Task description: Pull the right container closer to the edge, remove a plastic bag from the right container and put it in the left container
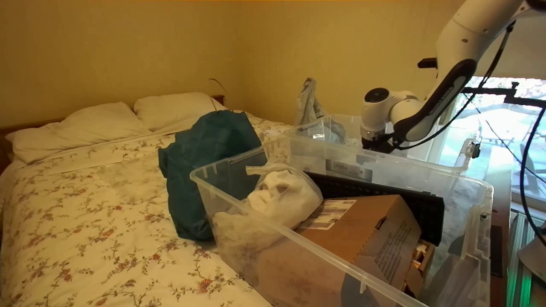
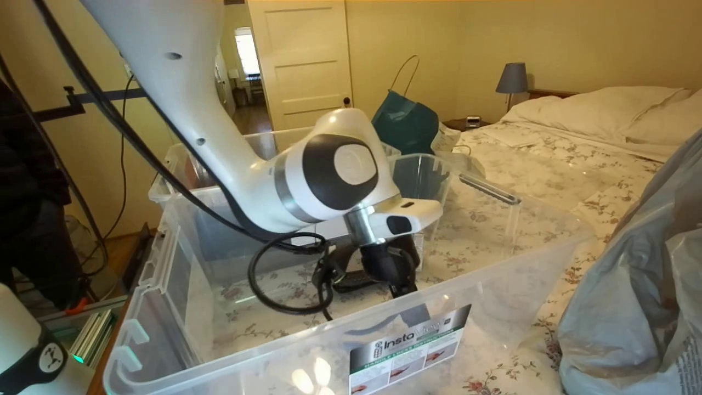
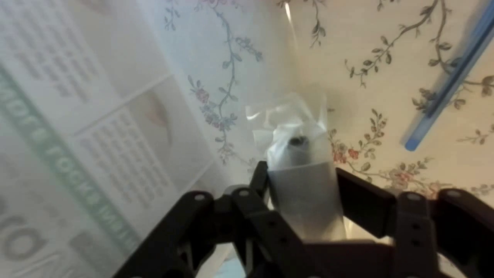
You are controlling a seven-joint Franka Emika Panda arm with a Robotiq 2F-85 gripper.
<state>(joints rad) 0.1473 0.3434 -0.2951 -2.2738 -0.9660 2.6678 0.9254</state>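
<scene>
The right container (image 2: 247, 362) is the clear tub with the Insta label; it also shows behind (image 1: 452, 167). My gripper (image 2: 403, 291) points down inside it, beside the labelled wall; in an exterior view (image 1: 379, 144) its fingers are hidden. In the wrist view my gripper (image 3: 303, 170) has both fingers against the sides of a small clear plastic bag (image 3: 305, 200) with something dark inside. The left container (image 1: 341, 259) is the deep clear tub alongside. It holds a cardboard box (image 1: 358, 230), a white plastic bag (image 1: 286, 196) and a long black piece (image 1: 431, 213).
A blue bar (image 3: 447, 92) lies to one side in the wrist view, over the floral bedcover. A teal bag (image 1: 209, 170) stands beside the left container. A grey plastic bag (image 2: 630, 307) stands beside the right container. A black cable (image 2: 290, 312) loops at my wrist.
</scene>
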